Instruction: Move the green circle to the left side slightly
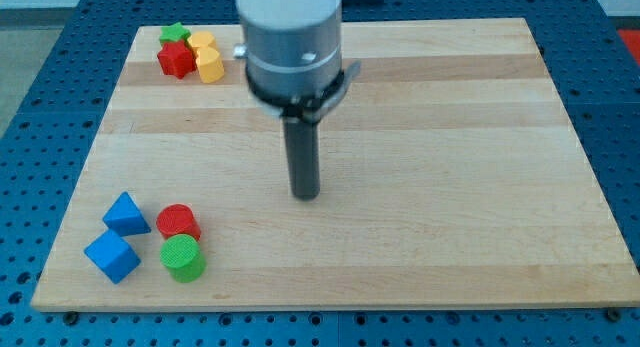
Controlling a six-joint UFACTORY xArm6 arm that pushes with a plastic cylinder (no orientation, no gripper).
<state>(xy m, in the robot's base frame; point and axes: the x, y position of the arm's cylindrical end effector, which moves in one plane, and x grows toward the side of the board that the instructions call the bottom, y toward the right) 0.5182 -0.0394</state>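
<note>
Near the view's bottom left, the green circle (183,258) sits on the wooden board (430,237), touching the red circle (178,222) above it, with a blue cube (111,256) and a blue triangle (126,214) just beside. My tip (305,195) rests mid-board, well apart; it has no jaws. Far top left cluster a red star (176,59), green star (175,33) and yellow blocks (206,55). Blue pegboard (40,87) surrounds the board.
</note>
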